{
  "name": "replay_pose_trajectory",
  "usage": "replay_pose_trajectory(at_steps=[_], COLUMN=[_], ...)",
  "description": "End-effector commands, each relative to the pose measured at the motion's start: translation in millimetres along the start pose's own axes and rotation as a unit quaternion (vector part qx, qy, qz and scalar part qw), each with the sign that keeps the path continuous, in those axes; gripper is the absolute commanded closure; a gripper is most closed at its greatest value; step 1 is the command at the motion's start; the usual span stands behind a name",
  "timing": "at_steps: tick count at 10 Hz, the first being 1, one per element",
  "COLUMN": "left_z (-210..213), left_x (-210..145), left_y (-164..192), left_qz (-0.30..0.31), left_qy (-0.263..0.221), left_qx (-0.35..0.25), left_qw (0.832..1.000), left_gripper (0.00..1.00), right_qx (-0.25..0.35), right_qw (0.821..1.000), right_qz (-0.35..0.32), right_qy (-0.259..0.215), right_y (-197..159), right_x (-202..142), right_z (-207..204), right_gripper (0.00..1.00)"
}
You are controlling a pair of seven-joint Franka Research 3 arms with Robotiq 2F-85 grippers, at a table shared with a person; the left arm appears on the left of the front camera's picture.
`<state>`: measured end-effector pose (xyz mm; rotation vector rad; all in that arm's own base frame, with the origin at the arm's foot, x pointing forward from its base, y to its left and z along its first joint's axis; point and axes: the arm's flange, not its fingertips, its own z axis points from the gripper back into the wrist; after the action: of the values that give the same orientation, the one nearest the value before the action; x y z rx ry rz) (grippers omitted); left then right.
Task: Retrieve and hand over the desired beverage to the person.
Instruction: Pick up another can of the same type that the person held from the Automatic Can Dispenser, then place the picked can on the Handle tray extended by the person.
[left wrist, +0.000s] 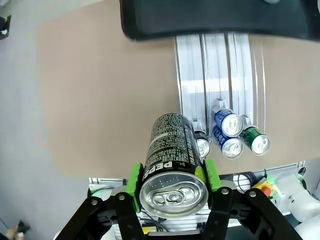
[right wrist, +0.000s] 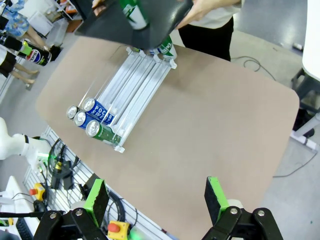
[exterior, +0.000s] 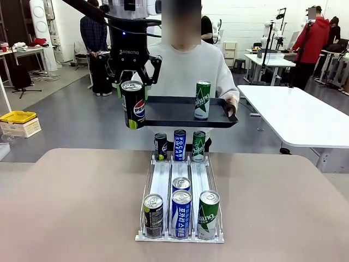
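Front view: left gripper (exterior: pixel 132 82) pinched a black Pepsi can (exterior: pixel 133 104) at the nine o'clock end of the black plastic tray (exterior: pixel 169 119) held by the person (exterior: pixel 188 71); a green Chilsung can (exterior: pixel 202 100) stood at three o'clock. Lowering it upright onto bare tray would suit best. Left wrist view: green pads (left wrist: pixel 134 181) pressed both sides of the can, above the clear can rack (left wrist: pixel 220 75). Right wrist view: right gripper (right wrist: pixel 157 200) hung spread, empty.
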<state>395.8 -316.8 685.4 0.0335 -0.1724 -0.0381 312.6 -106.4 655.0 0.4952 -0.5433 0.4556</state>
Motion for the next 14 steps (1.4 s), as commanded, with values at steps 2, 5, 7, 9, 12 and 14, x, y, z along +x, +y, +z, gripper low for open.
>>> replay_pose_trajectory(at_steps=[2, 5, 7, 9, 12, 14], left_z=[3.7, 3.7, 3.7, 3.7, 3.7, 0.1], left_x=[-2.5, -2.5, -2.5, -2.5, -2.5, 0.4], left_y=[3.1, 3.1, 3.1, 3.1, 3.1, 0.8], left_qz=[0.006, 0.006, 0.006, 0.006, 0.006, 0.001], left_qy=[-0.003, -0.003, -0.003, -0.003, -0.003, 0.000], left_qx=[0.003, 0.003, 0.003, 0.003, 0.003, 0.000], left_qw=[1.000, 1.000, 1.000, 1.000, 1.000, 1.000], left_gripper=[0.46, 0.46, 0.46, 0.46, 0.46, 0.42], right_qx=[0.008, 0.008, 0.008, 0.008, 0.008, 0.008], right_qw=[1.000, 1.000, 1.000, 1.000, 1.000, 1.000], right_qz=[0.003, 0.003, 0.003, 0.003, 0.003, 0.003], right_qy=[-0.005, -0.005, -0.005, -0.005, -0.005, -0.005], right_y=[-0.5, -0.5, -0.5, -0.5, -0.5, -0.5], right_x=[0.6, 0.6, 0.6, 0.6, 0.6, 0.6], right_z=[-2.2, -2.2, -2.2, -2.2, -2.2, -2.2], right_gripper=[0.00, 0.00, 0.00, 0.00, 0.00, 0.00])
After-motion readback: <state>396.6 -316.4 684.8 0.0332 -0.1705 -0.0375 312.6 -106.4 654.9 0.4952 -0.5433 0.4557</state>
